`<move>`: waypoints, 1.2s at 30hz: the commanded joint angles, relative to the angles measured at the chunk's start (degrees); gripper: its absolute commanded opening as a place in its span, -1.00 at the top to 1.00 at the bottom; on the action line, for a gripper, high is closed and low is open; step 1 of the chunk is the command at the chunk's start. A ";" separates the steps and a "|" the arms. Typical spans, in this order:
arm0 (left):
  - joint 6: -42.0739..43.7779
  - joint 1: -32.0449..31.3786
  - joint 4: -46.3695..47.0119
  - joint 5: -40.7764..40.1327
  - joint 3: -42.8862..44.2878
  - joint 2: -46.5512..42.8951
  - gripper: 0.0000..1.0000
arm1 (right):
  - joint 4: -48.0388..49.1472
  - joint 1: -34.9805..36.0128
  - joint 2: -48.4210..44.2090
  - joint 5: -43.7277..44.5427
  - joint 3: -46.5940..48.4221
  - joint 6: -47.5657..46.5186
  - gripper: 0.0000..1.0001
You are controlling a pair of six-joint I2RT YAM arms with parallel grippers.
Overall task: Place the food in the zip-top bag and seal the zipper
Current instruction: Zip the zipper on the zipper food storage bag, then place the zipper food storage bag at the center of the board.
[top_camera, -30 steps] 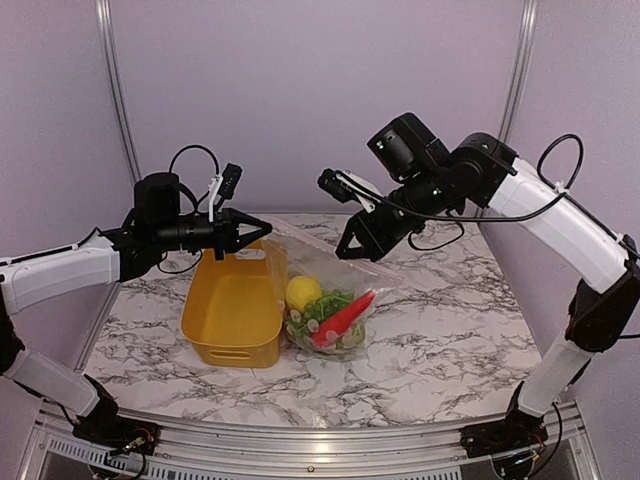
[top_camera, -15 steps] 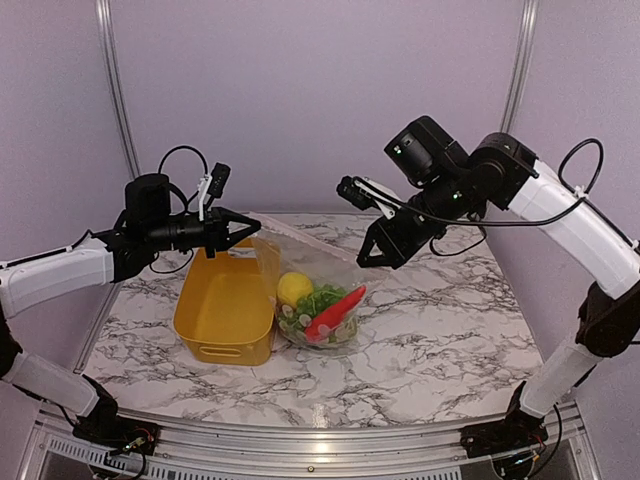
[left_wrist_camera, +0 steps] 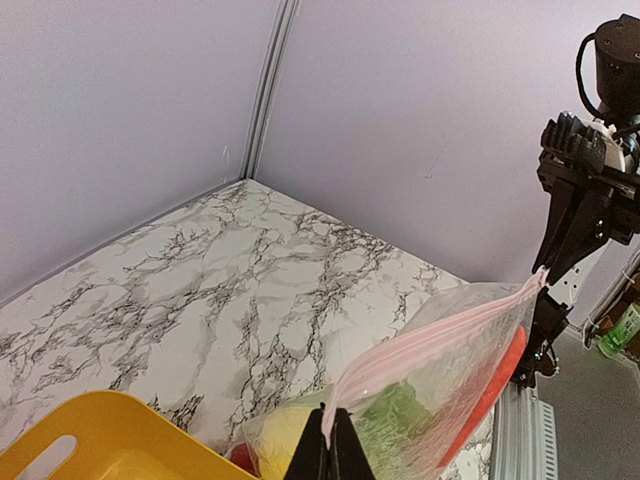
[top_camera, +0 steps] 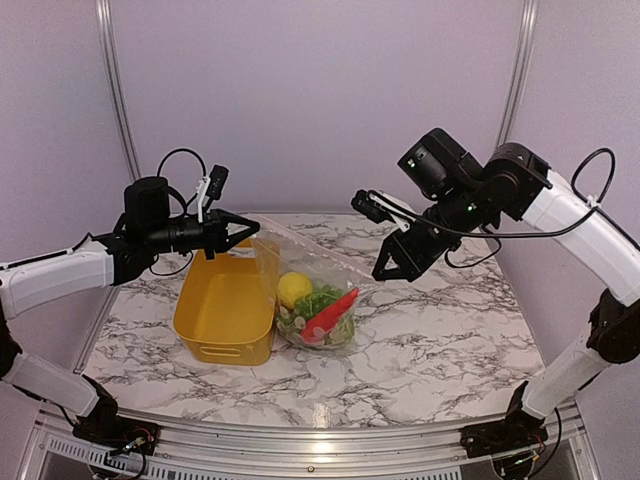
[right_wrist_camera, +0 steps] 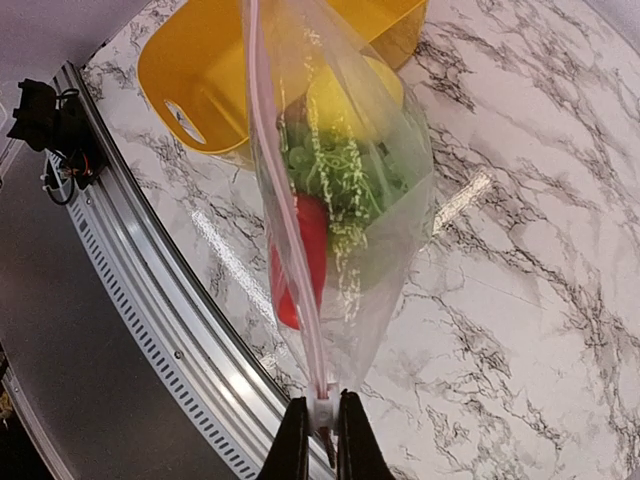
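Note:
The clear zip-top bag (top_camera: pixel 318 285) hangs stretched between my two grippers, just right of the yellow bin. Inside it are a yellow lemon (top_camera: pixel 293 288), leafy greens (top_camera: pixel 322 300) and a red chili pepper. My left gripper (top_camera: pixel 256 228) is shut on the bag's left top corner (left_wrist_camera: pixel 333 420). My right gripper (top_camera: pixel 386 271) is shut on the white slider (right_wrist_camera: pixel 322 408) at the right end of the pinkish zipper (right_wrist_camera: pixel 284 215). The zipper runs taut between them (left_wrist_camera: pixel 440 335). The food also shows in the right wrist view, with the pepper lowest.
The yellow bin (top_camera: pixel 226 346) stands on the marble table, touching the bag's left side; it also shows in the right wrist view (right_wrist_camera: pixel 190 75). The metal front rail (right_wrist_camera: pixel 150 300) runs along the table's near edge. Purple walls close the back and sides.
My right gripper has moved right and slightly down along the zipper, away from the left gripper. The bag's top edge is now longer and tauter. Bag and bin shifted slightly left.

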 commanded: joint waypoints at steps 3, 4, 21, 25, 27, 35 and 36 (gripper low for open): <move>-2.14 1.46 5.13 -1.97 -1.07 -1.04 1.00 | -5.78 -0.42 -1.10 0.28 -0.17 0.45 0.93; -2.68 1.46 5.69 -1.30 -0.98 -0.73 1.00 | -5.72 -0.49 -0.55 0.07 0.58 0.15 0.88; -20.93 -7.49 25.50 -8.14 25.56 24.78 1.00 | 2.43 -19.79 4.82 12.65 22.28 5.82 -0.24; -24.34 -10.11 25.35 -7.34 40.86 34.98 1.00 | 7.36 -23.04 1.24 13.34 20.31 6.51 -0.24; -25.86 -11.41 25.17 -7.64 46.14 38.38 1.00 | 9.22 -23.43 -0.57 14.01 18.90 6.36 -0.24; -25.79 -12.96 26.64 -6.07 38.92 39.17 1.00 | 17.48 -23.55 -6.93 7.81 6.55 7.45 -0.24; -25.02 -12.94 26.30 -5.21 35.73 38.73 1.00 | 18.47 -23.53 -7.59 6.74 4.56 7.95 -0.24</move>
